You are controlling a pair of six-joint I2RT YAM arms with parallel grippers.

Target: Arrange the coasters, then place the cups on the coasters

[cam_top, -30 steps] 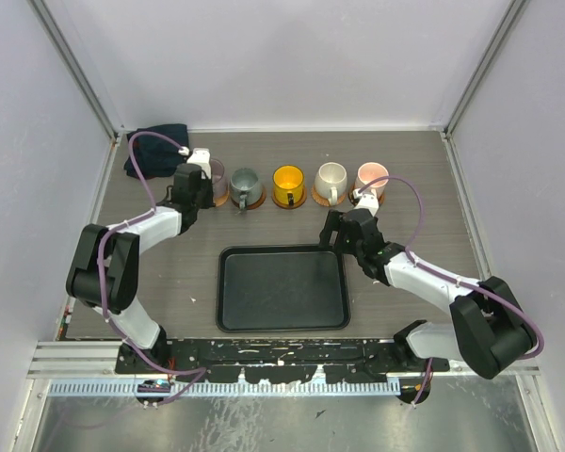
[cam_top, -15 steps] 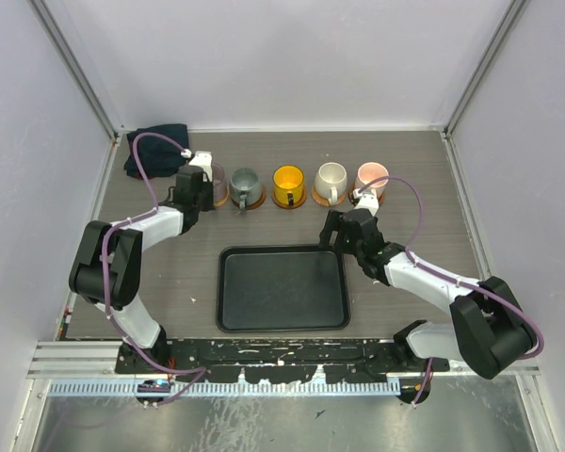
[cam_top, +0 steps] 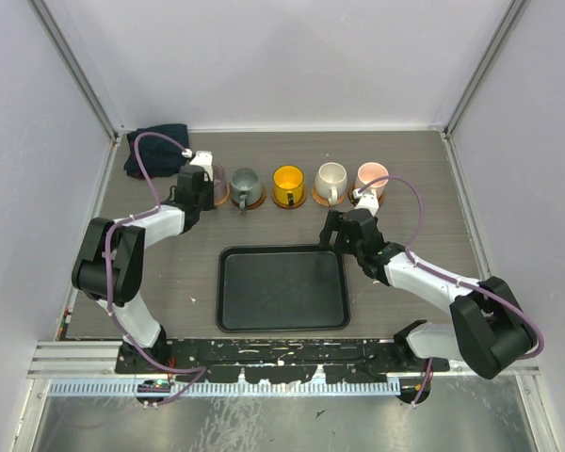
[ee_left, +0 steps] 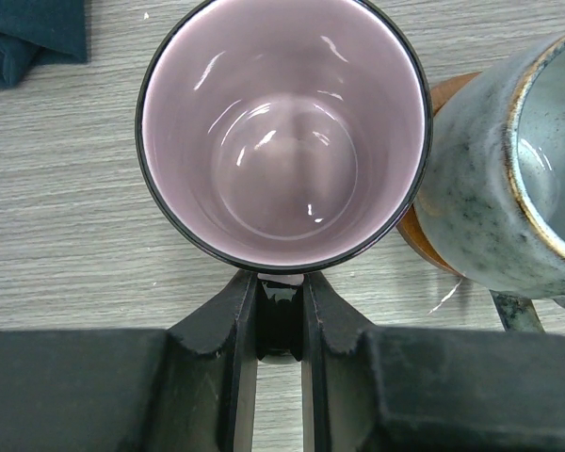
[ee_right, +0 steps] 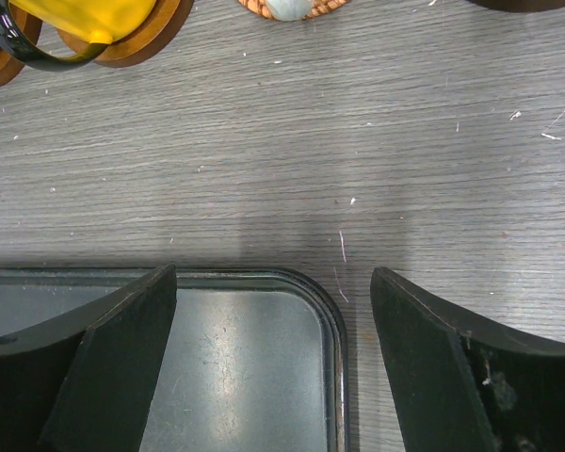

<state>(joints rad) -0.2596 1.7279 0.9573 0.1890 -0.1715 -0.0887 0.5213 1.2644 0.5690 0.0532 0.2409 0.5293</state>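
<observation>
Top external: five cups (cam_top: 331,176) on coasters (cam_top: 289,203); mauve cup (ee_left: 282,141), far left, handle pinched by left gripper (ee_left: 281,315), release pending; right gripper (ee_right: 273,278) spread, empty.

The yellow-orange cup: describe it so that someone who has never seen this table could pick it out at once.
Find the black tray in the middle of the table and look past its far edge to the row behind. The yellow-orange cup is the middle of five, between the grey-green cup and the cream white cup. Only it is bright yellow inside.
</observation>
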